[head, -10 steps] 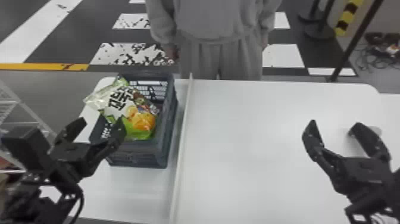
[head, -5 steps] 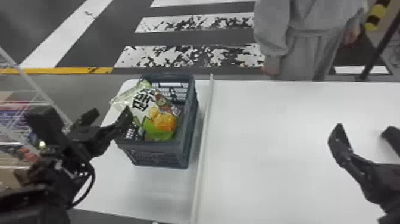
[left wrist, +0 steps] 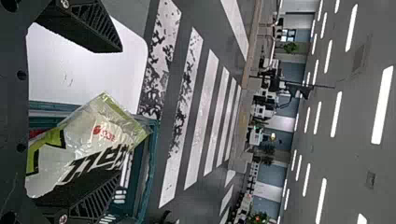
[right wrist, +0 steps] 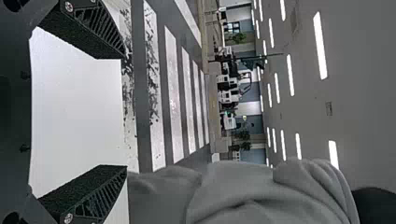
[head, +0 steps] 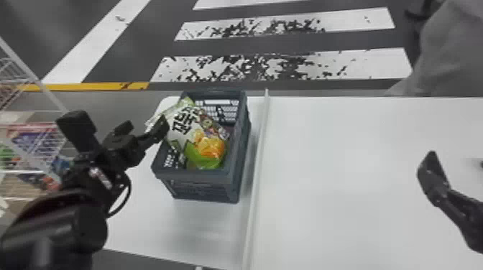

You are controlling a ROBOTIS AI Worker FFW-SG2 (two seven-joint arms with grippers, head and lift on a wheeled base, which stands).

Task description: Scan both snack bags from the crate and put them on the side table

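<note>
My head view's swung L — black L pincer (head: 144, 124) open near green-and-white snack bag (head: 187, 125) in grey plastic crate (head: 205, 185) — black R pincer (head: 455, 158) open too.

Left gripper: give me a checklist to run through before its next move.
1. Left gripper open: ok.
2. Snack bag accessible: ok, its upper end sticks out over the rim of the crate.
3. Bag gripped: not ok, the fingers stand wide apart.
4. Second bag located: cannot tell.
5. Right gripper away from the crate: ok, over the white table.
</note>
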